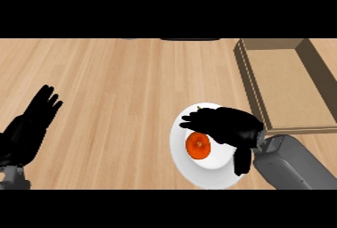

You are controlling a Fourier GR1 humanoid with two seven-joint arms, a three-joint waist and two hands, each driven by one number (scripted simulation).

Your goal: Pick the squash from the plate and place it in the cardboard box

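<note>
A kitchen: a light wood-grain surface (118,89) carries a white plate (211,176) of food beside an open cardboard box (289,84).

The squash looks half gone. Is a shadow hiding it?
Head view: no shadow is hiding it. The black right hand over the plate covers part of the orange squash. Head view: the white plate and the wooden counter look evenly lit, with no glare spots.
</note>
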